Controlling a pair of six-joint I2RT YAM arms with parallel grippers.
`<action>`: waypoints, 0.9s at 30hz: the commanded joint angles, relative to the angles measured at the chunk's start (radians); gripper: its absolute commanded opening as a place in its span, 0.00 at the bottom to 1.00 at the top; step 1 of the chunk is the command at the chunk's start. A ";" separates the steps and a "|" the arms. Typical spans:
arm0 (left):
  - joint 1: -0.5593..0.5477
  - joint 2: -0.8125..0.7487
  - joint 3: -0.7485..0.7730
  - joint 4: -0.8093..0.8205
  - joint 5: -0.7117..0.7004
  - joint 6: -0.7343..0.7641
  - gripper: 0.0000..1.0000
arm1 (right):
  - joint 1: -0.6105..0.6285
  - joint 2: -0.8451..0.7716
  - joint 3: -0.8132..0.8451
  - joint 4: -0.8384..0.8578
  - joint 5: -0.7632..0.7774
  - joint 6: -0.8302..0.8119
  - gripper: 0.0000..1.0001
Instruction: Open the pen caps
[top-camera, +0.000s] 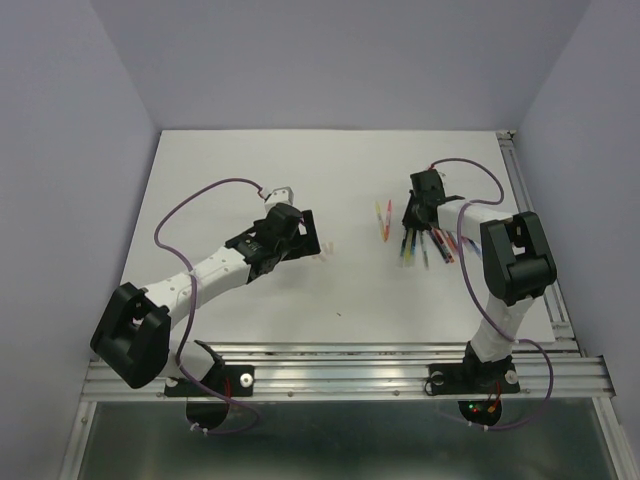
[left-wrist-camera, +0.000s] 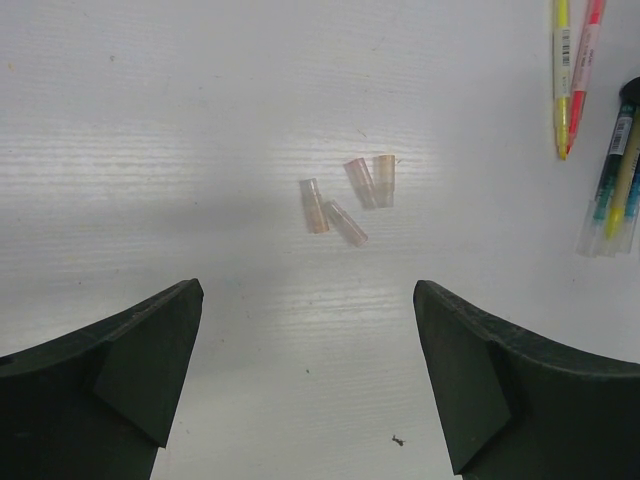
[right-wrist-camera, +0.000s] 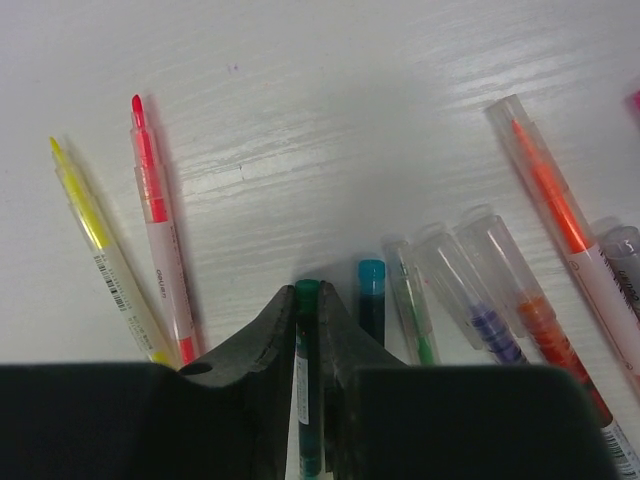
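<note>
Four pen caps (left-wrist-camera: 345, 224) lie loose mid-frame beneath the left gripper (left-wrist-camera: 308, 295), fingers spread; the right gripper (right-wrist-camera: 306, 310), fingers pinching a green pen (right-wrist-camera: 306, 390) at lower centre, likely must lift it next for uncapping.

A white table (left-wrist-camera: 150, 120) with a faint streaked grain carries four pale, pinkish translucent pen caps (left-wrist-camera: 315, 205). Among the pens (top-camera: 441, 246) are a yellow pen (right-wrist-camera: 100, 250), a red-and-pink pen (right-wrist-camera: 160, 250), a green pen (right-wrist-camera: 307, 300), a teal pen (right-wrist-camera: 371, 300) and an orange pen (right-wrist-camera: 555, 200) under a clear cap, some with white barcode labels. The left gripper (left-wrist-camera: 305, 290) and right gripper (right-wrist-camera: 305, 295) are matte black.
</note>
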 joint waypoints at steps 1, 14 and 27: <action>0.004 -0.007 0.041 -0.002 -0.026 0.001 0.99 | -0.004 0.037 -0.041 -0.074 -0.005 0.007 0.13; 0.018 -0.065 0.006 0.093 0.137 0.056 0.99 | -0.003 -0.171 -0.047 0.052 -0.051 -0.021 0.01; -0.119 0.039 0.030 0.397 0.504 0.157 0.99 | 0.074 -0.539 -0.324 0.231 -0.239 0.285 0.01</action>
